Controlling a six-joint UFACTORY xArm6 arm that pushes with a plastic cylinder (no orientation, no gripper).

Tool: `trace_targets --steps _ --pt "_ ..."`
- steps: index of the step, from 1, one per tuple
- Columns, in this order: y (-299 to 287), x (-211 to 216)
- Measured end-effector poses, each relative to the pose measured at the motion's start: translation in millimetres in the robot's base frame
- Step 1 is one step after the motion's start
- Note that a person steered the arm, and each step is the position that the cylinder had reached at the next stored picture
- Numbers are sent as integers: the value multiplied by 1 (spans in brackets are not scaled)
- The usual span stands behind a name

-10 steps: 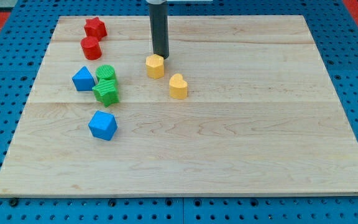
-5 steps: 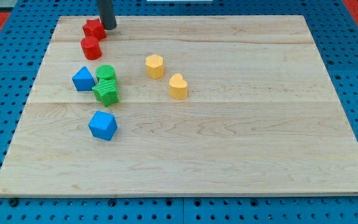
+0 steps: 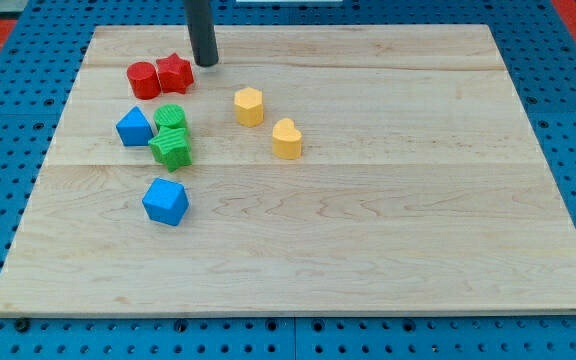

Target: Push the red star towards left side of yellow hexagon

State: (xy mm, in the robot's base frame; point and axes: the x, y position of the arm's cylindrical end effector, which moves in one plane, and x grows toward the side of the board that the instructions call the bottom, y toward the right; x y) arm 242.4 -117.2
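The red star (image 3: 175, 73) lies near the board's top left, touching a red cylinder (image 3: 144, 80) on its left. The yellow hexagon (image 3: 249, 106) sits to the right of and a little below the star, with a gap between them. My tip (image 3: 205, 63) is just right of and slightly above the red star, close to it, and up-left of the yellow hexagon.
A yellow heart-shaped block (image 3: 287, 139) lies down-right of the hexagon. Two green blocks (image 3: 171, 138) and a blue block (image 3: 134, 127) cluster below the red pair. Another blue block (image 3: 165, 201) lies lower. The wooden board (image 3: 368, 250) rests on a blue pegboard.
My tip went from beside the yellow hexagon to the top left, then a little right and down. The red star moved down and right, now beside the red cylinder.
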Motion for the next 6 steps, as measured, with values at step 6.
trace_targets --steps 6 --pt "-10 87"
